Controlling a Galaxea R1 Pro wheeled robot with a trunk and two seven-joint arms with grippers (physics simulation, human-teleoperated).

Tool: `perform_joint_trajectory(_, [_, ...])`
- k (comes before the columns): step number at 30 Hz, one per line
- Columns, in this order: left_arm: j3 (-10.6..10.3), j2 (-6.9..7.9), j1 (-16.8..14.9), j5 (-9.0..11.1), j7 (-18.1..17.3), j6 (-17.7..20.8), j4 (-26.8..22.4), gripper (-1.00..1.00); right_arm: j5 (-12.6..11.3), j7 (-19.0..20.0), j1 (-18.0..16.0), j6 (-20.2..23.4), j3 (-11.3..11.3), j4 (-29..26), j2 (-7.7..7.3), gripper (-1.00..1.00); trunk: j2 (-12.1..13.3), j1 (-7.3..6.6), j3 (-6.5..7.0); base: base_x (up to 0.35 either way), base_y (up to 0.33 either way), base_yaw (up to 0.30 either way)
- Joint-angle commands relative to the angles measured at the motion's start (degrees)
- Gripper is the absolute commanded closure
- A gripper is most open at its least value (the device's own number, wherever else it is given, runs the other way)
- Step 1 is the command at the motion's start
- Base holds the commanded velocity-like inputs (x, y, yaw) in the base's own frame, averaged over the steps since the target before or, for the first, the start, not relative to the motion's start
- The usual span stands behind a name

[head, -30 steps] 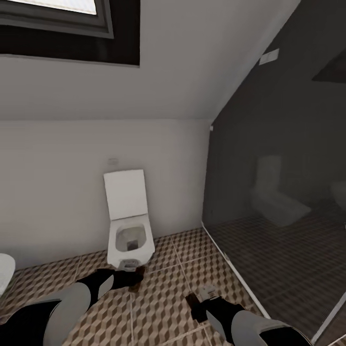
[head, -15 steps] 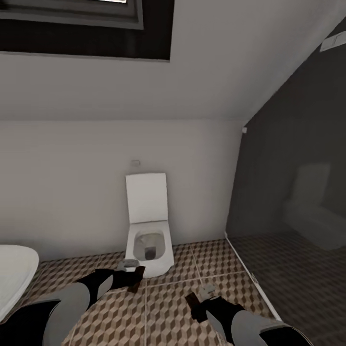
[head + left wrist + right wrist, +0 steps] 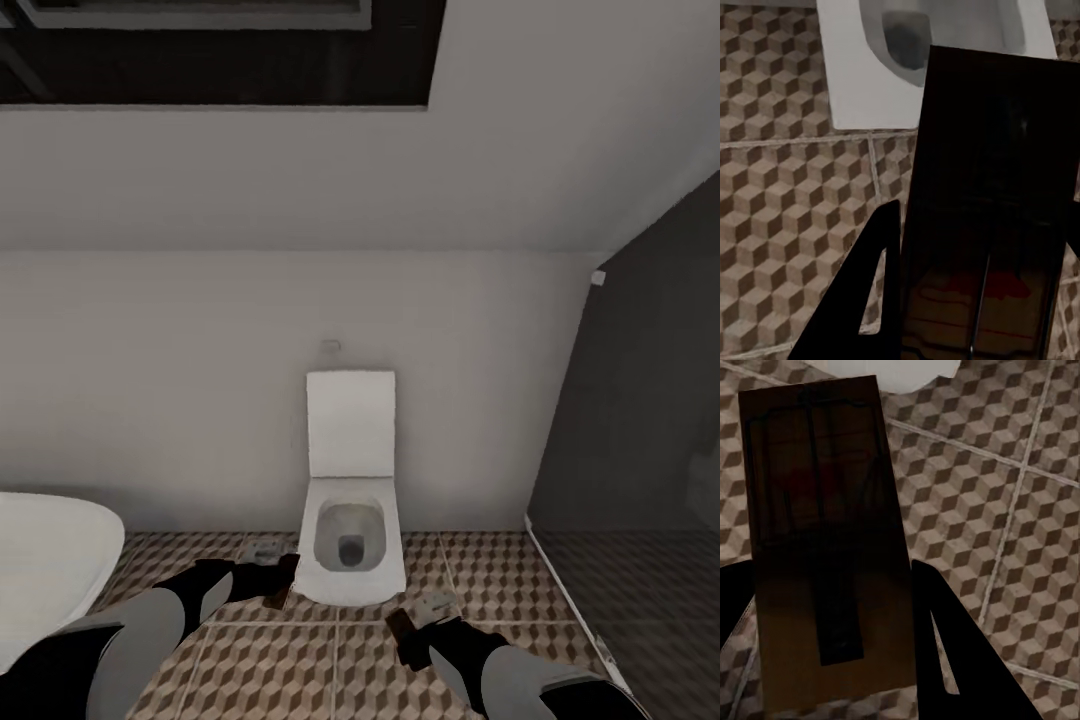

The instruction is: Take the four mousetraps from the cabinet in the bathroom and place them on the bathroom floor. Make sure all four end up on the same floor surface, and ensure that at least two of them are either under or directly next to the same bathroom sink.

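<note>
The whole outlook has swung to the left: the toilet (image 3: 350, 520), which sat left of centre a moment ago, now stands square in front against the far wall, the dark glass partition (image 3: 640, 420) has slid off to the right, and more of the white bathtub (image 3: 45, 570) has crept in at the near left. That is the robot turning, not the fittings moving, so I judge it is turning towards the toilet. The arms have kept their pose throughout. The left gripper (image 3: 272, 580) is clenched on a mousetrap (image 3: 982, 217), the board (dark in shadow, red mark just visible) riding between its fingers above the bathroom floor (image 3: 270, 660). The right gripper (image 3: 408, 632) likewise grips a second mousetrap (image 3: 825, 540), held over the tiles near the toilet's foot.
</note>
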Motion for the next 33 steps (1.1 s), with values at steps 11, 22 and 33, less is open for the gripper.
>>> perform_joint_trajectory(11, [0.5,0.02,0.0,-0.8,0.0,0.1,0.0,1.00,0.0,-0.2,-0.1,0.1,0.4,0.1,0.03,1.00,0.0,0.03,-0.07,0.324,0.000,0.300])
perform_joint_trajectory(22, [0.4,0.02,0.0,-0.8,0.0,0.1,0.0,1.00,0.0,-0.1,-0.1,0.1,0.4,0.1,0.03,1.00,0.0,0.03,-0.07,0.265,0.000,0.208])
perform_joint_trajectory(33, [0.4,0.02,0.0,-0.7,0.0,0.1,0.0,1.00,0.0,-0.2,-0.1,0.0,0.4,0.1,-0.20,1.00,0.0,0.03,-0.07,0.019,0.000,-0.040])
